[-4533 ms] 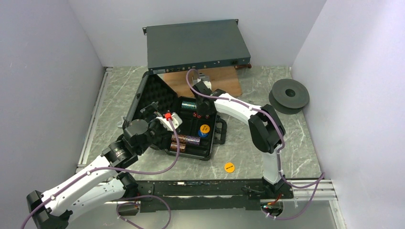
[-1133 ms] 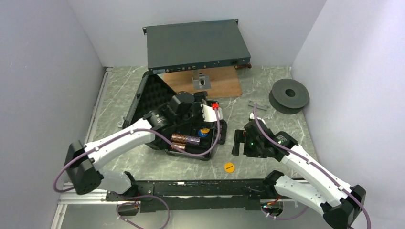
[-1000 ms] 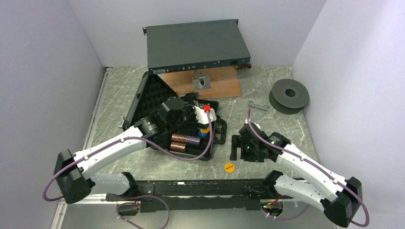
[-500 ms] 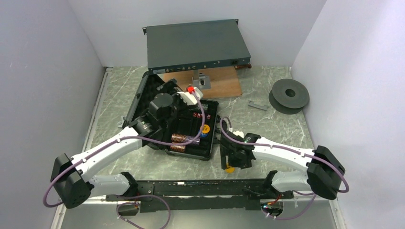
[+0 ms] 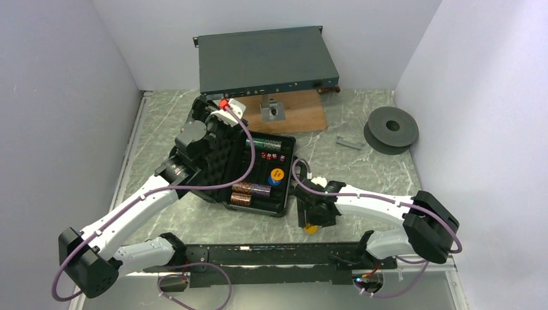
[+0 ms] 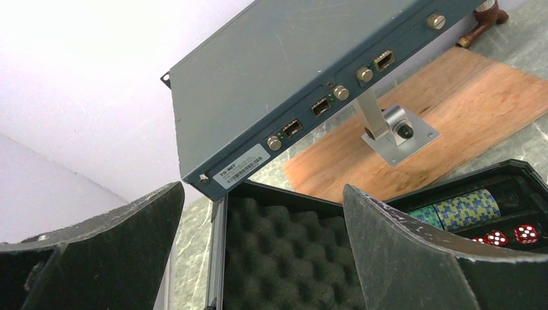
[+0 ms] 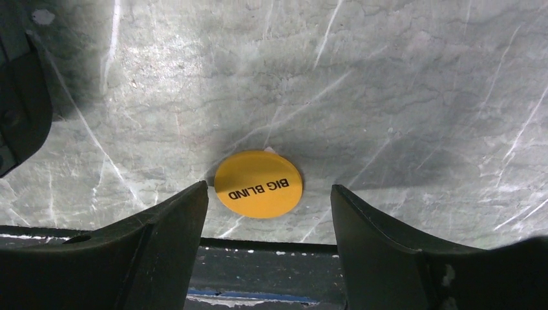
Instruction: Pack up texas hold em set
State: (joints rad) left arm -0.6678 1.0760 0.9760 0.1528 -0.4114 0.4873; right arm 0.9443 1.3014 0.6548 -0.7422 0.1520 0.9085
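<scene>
- My right gripper (image 7: 268,194) hangs over the yellow "BIG BLIND" disc (image 7: 258,184). Its fingers are apart, one on each side, and are not gripping it. The disc lies flat on the marble table (image 7: 388,77), outside the case.
- The black case (image 5: 258,210) sits open just beside it, with chip stacks (image 6: 459,208) and red dice (image 6: 526,234) already inside.
- My left gripper (image 6: 262,194) is spread wide and empty above the foam lid (image 6: 278,258). I judge it is placed there for closing the lid.

Top cam's high on the near side of the black case (image 5: 258,169), looking down over the whole surface (image 5: 362,177). Left wrist cam sits close over the case's foam lid (image 6: 284,258), facing the rack unit (image 6: 291,58) behind it. Right wrist cam looks straight down, close, at the yellow disc (image 7: 258,183) off the case's near-right corner. Top cam covers both spots.
</scene>
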